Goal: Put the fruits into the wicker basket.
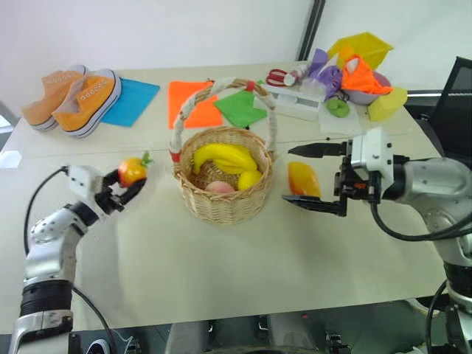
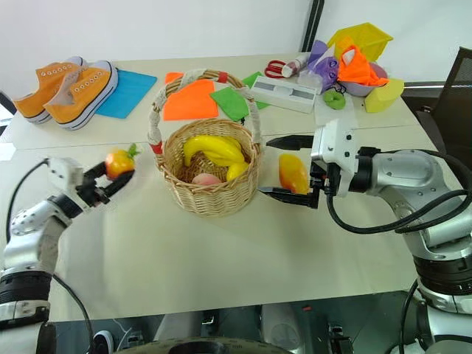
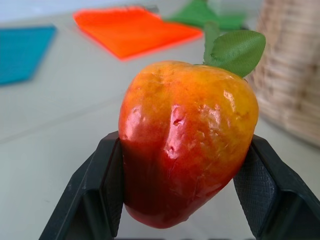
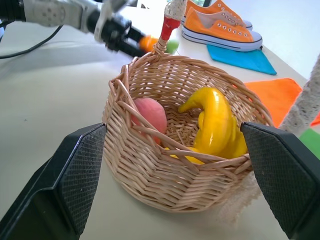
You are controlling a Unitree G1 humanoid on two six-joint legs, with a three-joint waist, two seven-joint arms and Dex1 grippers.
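Gripping the small red-orange fruit (image 1: 132, 171) off the table (image 1: 221, 280), the left hand (image 1: 122, 188) hovers beside the wicker basket (image 1: 221, 203). On the basket's other side, the right hand (image 1: 313, 177) stands open, well higher than the mango (image 1: 304, 179).

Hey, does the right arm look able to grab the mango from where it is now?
Probably yes. The right pincer stands open, well higher than the mango, which lies on the table just right of the wicker basket; nothing sits between them.
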